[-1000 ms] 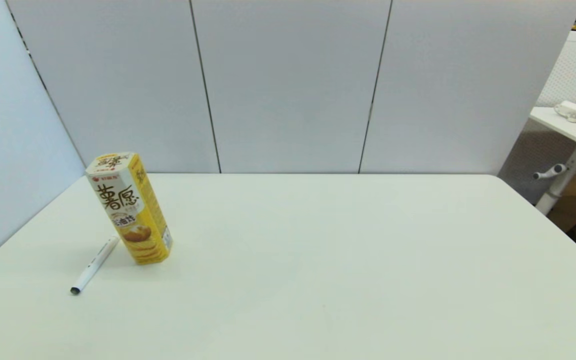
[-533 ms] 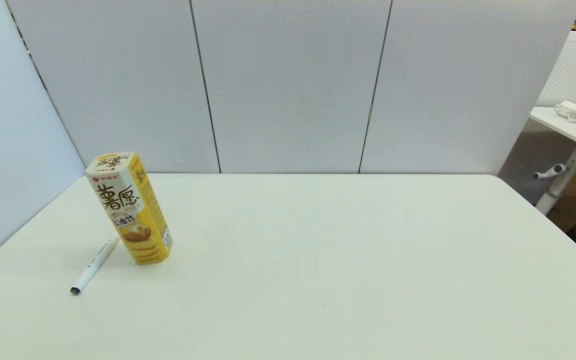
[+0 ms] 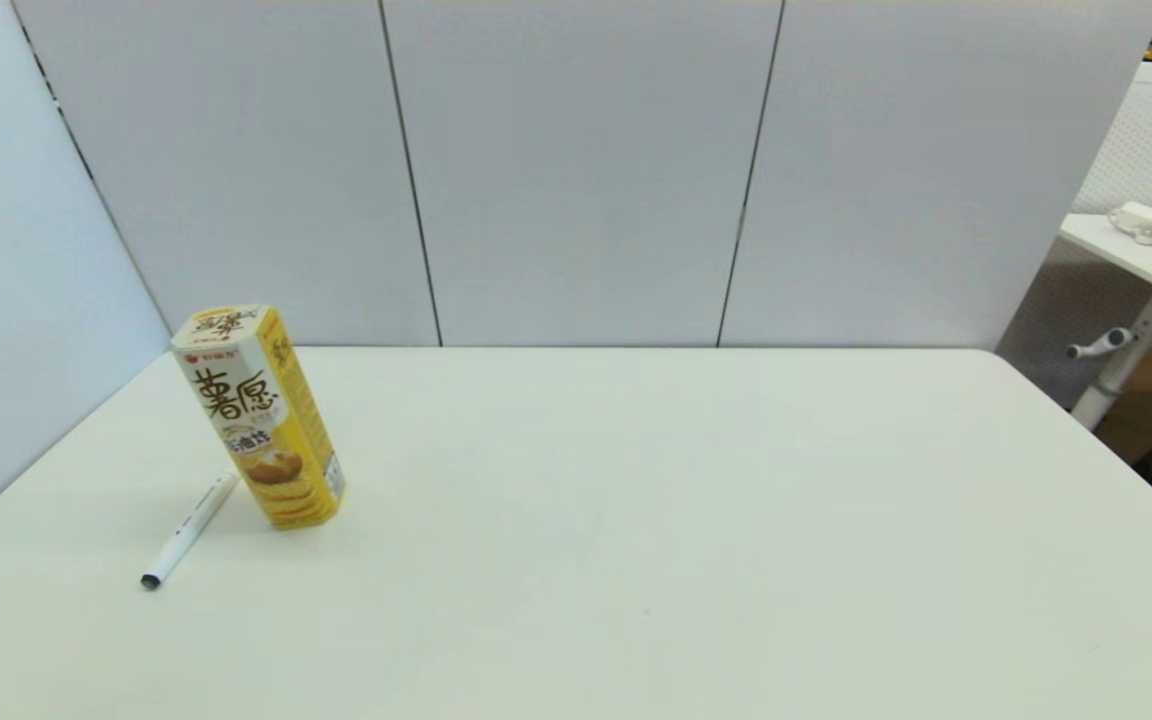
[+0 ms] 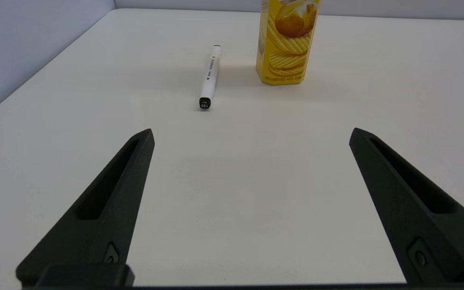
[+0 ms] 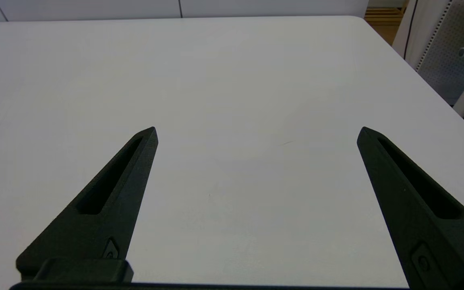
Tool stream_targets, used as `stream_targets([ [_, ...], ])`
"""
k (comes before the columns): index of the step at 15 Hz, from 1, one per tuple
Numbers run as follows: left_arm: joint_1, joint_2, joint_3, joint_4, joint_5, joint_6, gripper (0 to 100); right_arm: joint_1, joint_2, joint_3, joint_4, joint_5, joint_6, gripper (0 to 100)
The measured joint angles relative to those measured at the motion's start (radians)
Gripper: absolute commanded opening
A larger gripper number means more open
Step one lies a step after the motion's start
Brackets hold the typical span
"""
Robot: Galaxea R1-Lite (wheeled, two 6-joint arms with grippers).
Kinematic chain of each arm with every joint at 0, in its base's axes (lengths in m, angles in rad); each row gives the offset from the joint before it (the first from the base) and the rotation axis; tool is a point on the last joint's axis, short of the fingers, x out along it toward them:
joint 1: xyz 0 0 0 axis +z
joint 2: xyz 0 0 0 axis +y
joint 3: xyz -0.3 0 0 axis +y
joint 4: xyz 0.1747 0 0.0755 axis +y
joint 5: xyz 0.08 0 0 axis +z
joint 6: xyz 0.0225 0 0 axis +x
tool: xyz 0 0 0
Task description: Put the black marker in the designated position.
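The black marker (image 3: pixel 189 531), a slim white pen with dark tips, lies flat on the white table (image 3: pixel 636 520) at the near left, just left of the yellow snack box (image 3: pixel 261 415). In the left wrist view the black marker (image 4: pixel 209 76) lies ahead of my left gripper (image 4: pixel 252 135), which is open, empty and well short of it. My right gripper (image 5: pixel 256 135) is open too, over bare tabletop with nothing between its fingers. Neither arm shows in the head view. The designated position carries no mark that I can see.
The yellow snack box (image 4: pixel 286 40) stands upright beside the marker. Grey partition panels (image 3: pixel 576 170) close off the table's far and left sides. A second table (image 3: pixel 1151 255) with small items stands off to the right, past the table's right edge.
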Motion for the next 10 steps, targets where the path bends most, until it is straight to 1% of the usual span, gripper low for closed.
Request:
stream_targets([
  [10, 0.000, 0.000, 0.000, 0.000, 0.000, 0.000, 100, 0.001, 0.000, 0.000, 0.000, 0.000, 0.000, 100],
])
